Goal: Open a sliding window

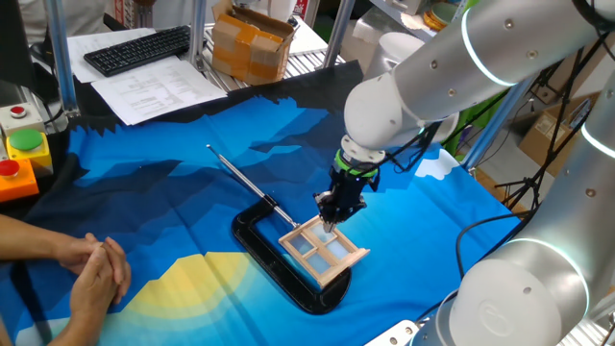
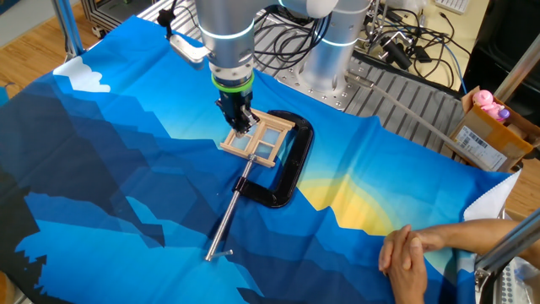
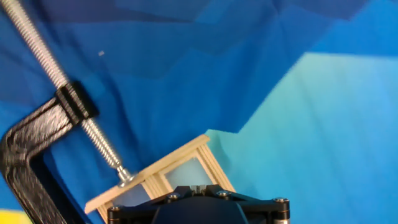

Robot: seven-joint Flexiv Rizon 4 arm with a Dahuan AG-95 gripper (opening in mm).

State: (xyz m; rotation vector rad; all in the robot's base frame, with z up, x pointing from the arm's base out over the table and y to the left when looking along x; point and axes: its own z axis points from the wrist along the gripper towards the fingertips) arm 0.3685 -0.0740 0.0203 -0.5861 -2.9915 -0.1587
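sliding window [image 1: 324,252] in black clamp [image 2: 288,165], fingertips hidden, jaws state unclear

The sliding window [image 1: 324,251] [image 2: 257,138] [image 3: 163,176] is small, with a light wood frame and four pale bluish panes. It lies flat on the cloth, corners toward 3 and 9 o'clock.

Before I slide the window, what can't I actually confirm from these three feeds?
- End effector fingertips: in the hand view its own black housing covers them; in both fixed views they are too small to tell open from shut, or touching.
- Sliding window: the hand view's bottom edge and the housing cut off most of it.
- Which sash slides, and its track: too small in the fixed views.
- Black clamp contact under the window: hidden by the frame.
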